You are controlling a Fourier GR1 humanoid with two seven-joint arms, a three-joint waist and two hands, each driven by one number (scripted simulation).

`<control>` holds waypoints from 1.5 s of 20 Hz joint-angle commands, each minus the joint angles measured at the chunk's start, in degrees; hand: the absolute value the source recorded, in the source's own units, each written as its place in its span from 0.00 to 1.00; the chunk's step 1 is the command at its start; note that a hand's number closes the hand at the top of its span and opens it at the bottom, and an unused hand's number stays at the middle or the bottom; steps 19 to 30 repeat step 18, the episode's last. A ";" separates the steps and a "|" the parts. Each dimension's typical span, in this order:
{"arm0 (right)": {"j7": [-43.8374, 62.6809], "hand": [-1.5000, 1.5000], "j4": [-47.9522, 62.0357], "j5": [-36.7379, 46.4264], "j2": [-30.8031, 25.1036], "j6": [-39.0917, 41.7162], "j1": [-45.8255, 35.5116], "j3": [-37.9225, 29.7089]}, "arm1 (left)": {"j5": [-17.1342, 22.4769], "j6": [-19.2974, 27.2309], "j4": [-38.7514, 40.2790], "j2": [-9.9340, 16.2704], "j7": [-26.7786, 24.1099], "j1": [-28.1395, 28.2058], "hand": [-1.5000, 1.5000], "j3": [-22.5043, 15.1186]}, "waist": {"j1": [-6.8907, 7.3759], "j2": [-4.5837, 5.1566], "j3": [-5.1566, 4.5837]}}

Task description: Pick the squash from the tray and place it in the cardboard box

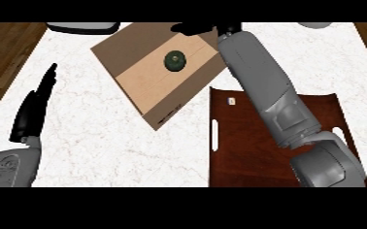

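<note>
The squash [174,59], small, round and dark green, lies inside the flat open cardboard box [143,85] at the counter's back middle. My right forearm reaches from the lower right across the dark brown tray [233,145]. My right hand [195,28] hovers over the box's far edge, behind the squash and apart from it. It is open with nothing in it, and the picture's top edge partly cuts it off. At the left edge rests my left hand [34,109], open with straight fingers pointing away. The tray holds a small pale object near its upper left corner.
A dark-rimmed white object [82,27] sits at the back left, and a pale round object [315,25] at the back right. The white marble counter [93,145] stretches between my left hand and the tray. Wooden floor shows past the counter's left edge.
</note>
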 commanded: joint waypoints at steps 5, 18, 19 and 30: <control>-6.21 0.00 1.35 -3.44 -7.11 4.93 4.24 -4.81 | 1.67 -1.96 -1.58 2.83 1.02 2.55 0.50 2.72 | -2.64 -0.98 0.01; -10.62 0.00 0.67 -1.86 -20.74 23.39 13.26 -3.16 | -0.93 1.36 -4.37 -0.98 3.20 3.41 0.50 0.48 | -3.65 -1.21 0.02; -10.62 0.00 0.67 -1.86 -20.74 23.39 13.26 -3.16 | -0.93 1.36 -4.37 -0.98 3.20 3.41 0.50 0.48 | -3.65 -1.21 0.02; -10.62 0.00 0.67 -1.86 -20.74 23.39 13.26 -3.16 | -0.93 1.36 -4.37 -0.98 3.20 3.41 0.50 0.48 | -3.65 -1.21 0.02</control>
